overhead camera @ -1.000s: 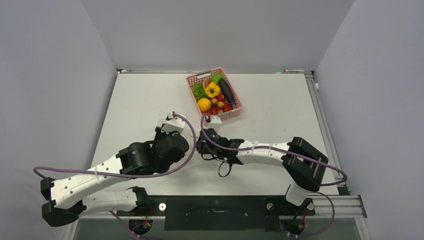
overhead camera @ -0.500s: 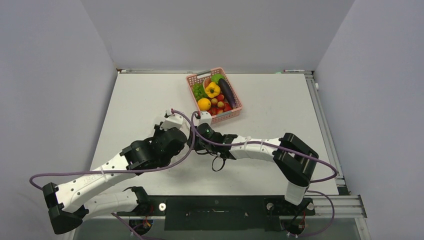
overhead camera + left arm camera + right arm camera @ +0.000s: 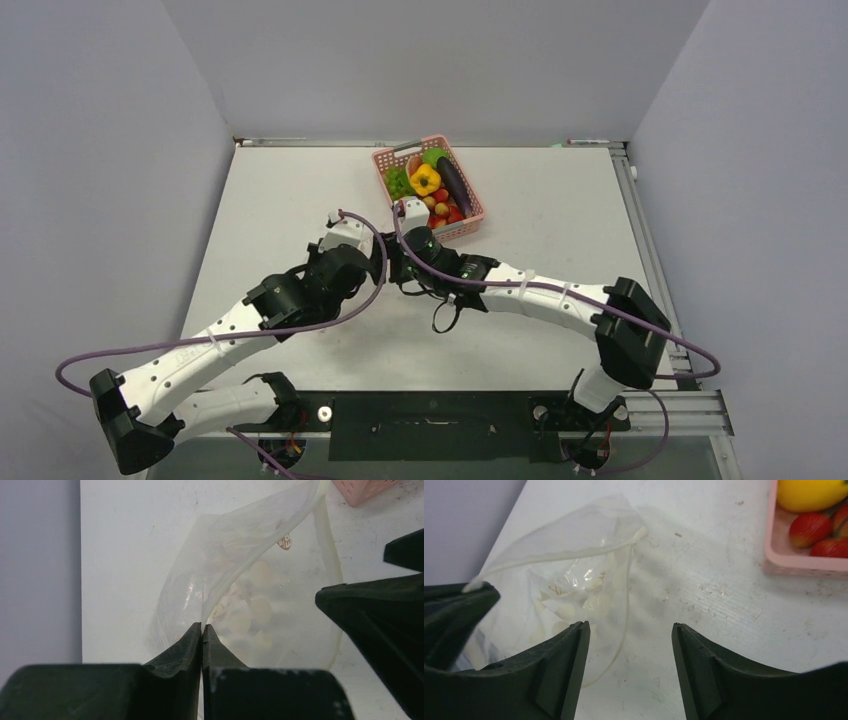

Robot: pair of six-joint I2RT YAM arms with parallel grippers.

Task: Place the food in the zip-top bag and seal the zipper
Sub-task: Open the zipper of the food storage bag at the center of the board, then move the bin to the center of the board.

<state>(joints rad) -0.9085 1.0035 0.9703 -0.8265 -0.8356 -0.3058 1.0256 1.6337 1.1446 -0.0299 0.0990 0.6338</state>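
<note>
The clear zip-top bag hangs over the white table with its mouth gaping. My left gripper is shut on the bag's upper film and holds it up. The whitish zipper runs along the raised edge and curves down the mouth's side. My right gripper is open well above the table beside the mouth, with nothing between its fingers. The food is in the pink basket: yellow pepper, eggplant, green leaves, tomatoes and the orange-yellow fruit.
The basket stands just beyond and to the right of the bag. Both arms meet over the middle of the table and hide the bag in the top view. A metal rail runs along the right table edge. Grey walls close three sides.
My right gripper's jaws have gone from shut to open. The right wrist has moved farther from its base toward the basket, and now covers the basket's near corner.
</note>
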